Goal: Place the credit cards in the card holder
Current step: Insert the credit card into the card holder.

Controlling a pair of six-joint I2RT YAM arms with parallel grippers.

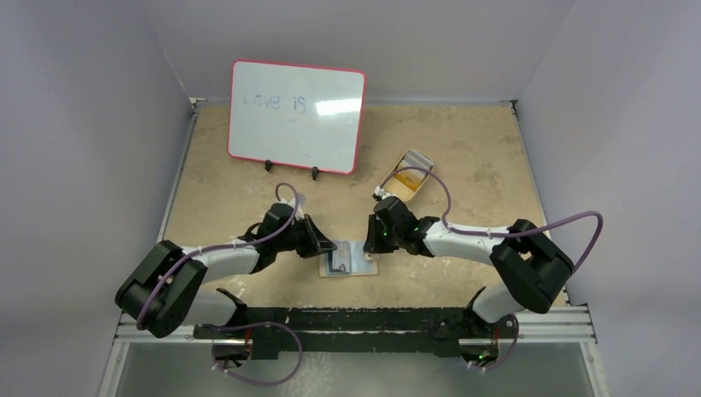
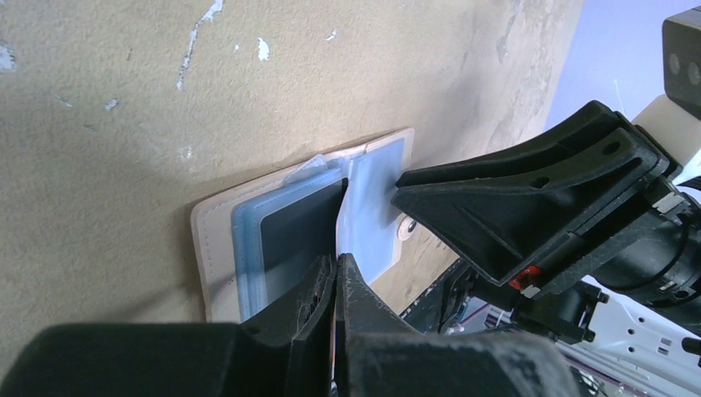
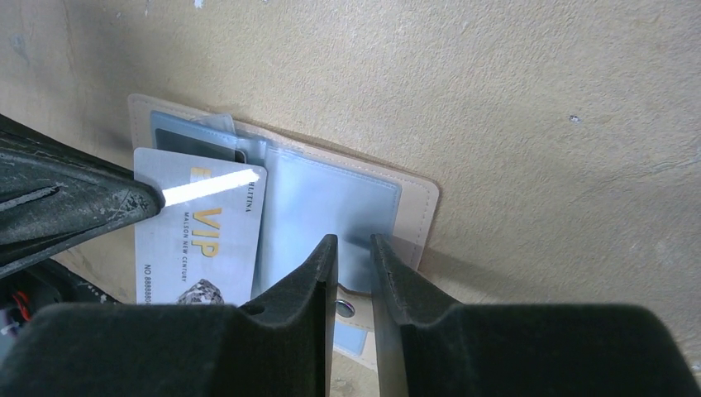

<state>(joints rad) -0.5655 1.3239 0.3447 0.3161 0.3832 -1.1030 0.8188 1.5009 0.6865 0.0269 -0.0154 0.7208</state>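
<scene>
The tan card holder (image 1: 348, 263) lies open on the table between my two grippers, its grey pockets facing up (image 3: 331, 198). My left gripper (image 2: 339, 258) is shut on a silver credit card (image 3: 198, 231) printed "VIP". It holds the card on edge over the holder's left half, and the card shows as a thin pale line (image 2: 340, 223) in the left wrist view. A dark card (image 2: 298, 227) sits in the left pocket. My right gripper (image 3: 354, 240) stands over the right pocket's right side by the snap. Its jaws are a narrow gap apart with nothing between them.
A red-rimmed whiteboard (image 1: 296, 116) stands at the back left. A tan oval dish (image 1: 411, 174) sits at the back right, behind the right arm. Walls close in the table on both sides.
</scene>
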